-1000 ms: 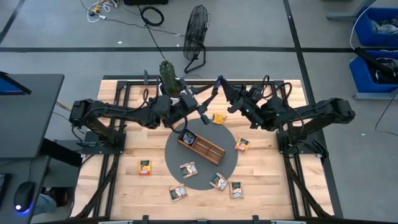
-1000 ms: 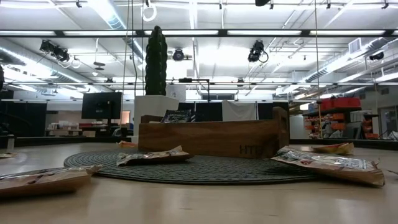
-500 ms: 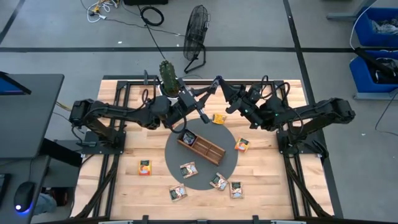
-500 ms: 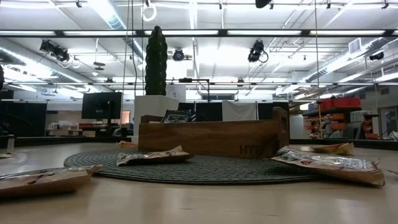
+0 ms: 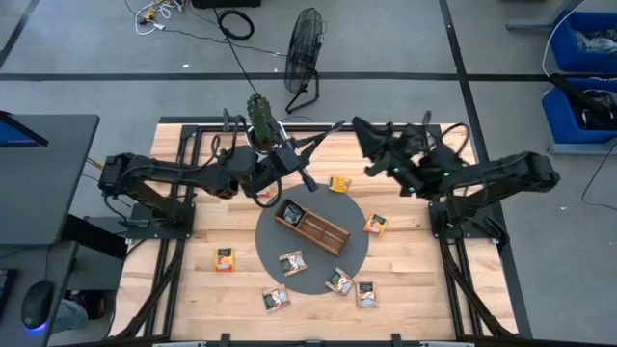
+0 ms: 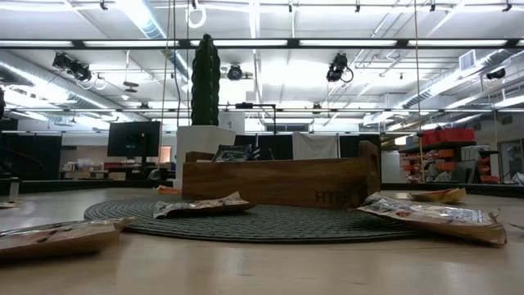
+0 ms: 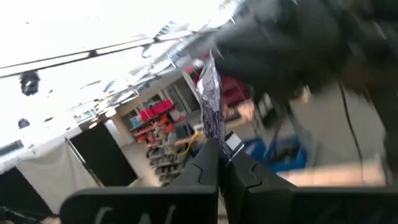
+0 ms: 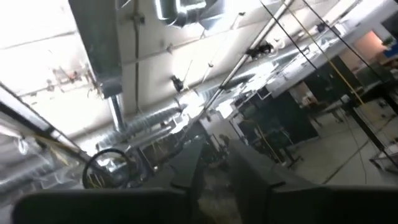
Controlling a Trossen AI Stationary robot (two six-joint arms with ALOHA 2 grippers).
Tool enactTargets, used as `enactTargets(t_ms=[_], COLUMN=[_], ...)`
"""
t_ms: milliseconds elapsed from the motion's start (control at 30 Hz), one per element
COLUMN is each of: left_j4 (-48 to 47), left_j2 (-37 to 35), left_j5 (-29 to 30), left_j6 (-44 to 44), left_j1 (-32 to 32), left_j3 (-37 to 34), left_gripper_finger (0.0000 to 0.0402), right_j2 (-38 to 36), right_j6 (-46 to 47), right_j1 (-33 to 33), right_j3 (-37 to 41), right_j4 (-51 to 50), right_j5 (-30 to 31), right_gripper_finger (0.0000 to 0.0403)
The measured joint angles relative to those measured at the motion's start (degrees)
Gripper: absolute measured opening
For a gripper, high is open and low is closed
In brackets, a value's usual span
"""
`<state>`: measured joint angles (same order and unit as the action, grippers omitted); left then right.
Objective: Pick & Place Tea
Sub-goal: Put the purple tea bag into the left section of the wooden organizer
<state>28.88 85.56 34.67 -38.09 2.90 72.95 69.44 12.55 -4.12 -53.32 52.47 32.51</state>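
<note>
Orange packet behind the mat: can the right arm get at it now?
Probably yes: the right gripper is open and empty, and the orange packet lies flat with nothing over it.

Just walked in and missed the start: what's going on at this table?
A handover in mid-air. The left gripper is shut on a dark tea packet, held up near the cactus. The right gripper has let go and is drawing away. The wooden tray sits on a round grey mat, with orange packets scattered around it.
</note>
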Motion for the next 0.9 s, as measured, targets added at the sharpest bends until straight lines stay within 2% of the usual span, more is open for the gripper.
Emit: enactTargets(t_ms=[233, 367, 500, 633, 767, 900], left_j4=[-27.3, -49.8, -69.8, -84.3, -94.4, -99.8], left_j2=[-8.8, -9.6, -6.5, -1.6, 4.0, 9.6], left_j5=[-2.8, -5.5, -10.9, -14.6, -17.4, -21.3], left_j6=[0.4, 5.0, 9.5, 12.5, 13.9, 14.8], left_j1=[-0.1, -0.1, -0.2, -0.2, -0.4, -0.9], left_j3=[0.3, 6.9, 15.4, 21.6, 24.3, 24.4], left_gripper_finger=[0.0002, 0.0002, 0.0002, 0.0002, 0.0002, 0.0002], right_j2=[-9.7, -14.5, -17.5, -17.8, -16.4, -14.4], right_j6=[-1.0, -0.8, 1.1, 5.8, 10.0, 10.8], right_j1=[-0.4, -1.3, -2.6, -4.0, -5.5, -6.7], right_j3=[0.0, 0.0, 0.0, 0.0, 0.0, 0.1], right_j4=[-15.5, -29.5, -46.4, -62.0, -71.3, -75.0], right_j5=[-4.9, -6.5, -6.6, -8.6, -11.4, -11.2], right_gripper_finger=[0.0146, 0.0149, 0.0137, 0.0116, 0.0091, 0.0064])
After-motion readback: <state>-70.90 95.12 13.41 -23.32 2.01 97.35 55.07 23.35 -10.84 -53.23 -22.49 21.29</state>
